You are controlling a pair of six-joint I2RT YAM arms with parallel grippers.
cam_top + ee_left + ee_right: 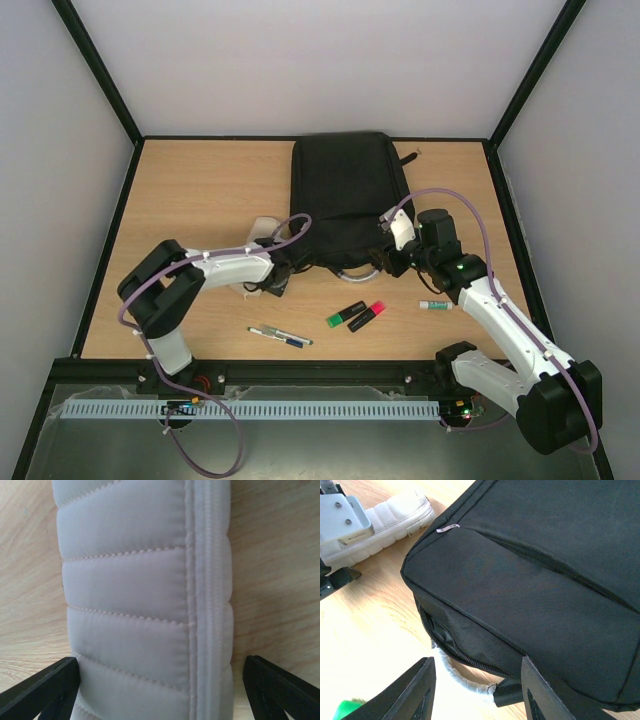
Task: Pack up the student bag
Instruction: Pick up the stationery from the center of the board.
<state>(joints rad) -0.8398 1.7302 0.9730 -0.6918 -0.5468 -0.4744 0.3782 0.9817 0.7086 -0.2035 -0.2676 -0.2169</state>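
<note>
The student bag lies flat at the middle of the bench's far edge. Left end effector: wide, straddling a white quilted pouch. Right end effector: partly open, empty, at the bag's near edge.

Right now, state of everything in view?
bag: flat on table, near-end zip looks partly open, front zip shut.
white pouch: flat on table, between left tool's fingers, not clamped.
left tool: open.
right tool: open, at bag's near end.
pens: loose on table, unpacked.
green highlighter, red highlighter: loose on table, unpacked.
small white tube: loose on table.
</note>
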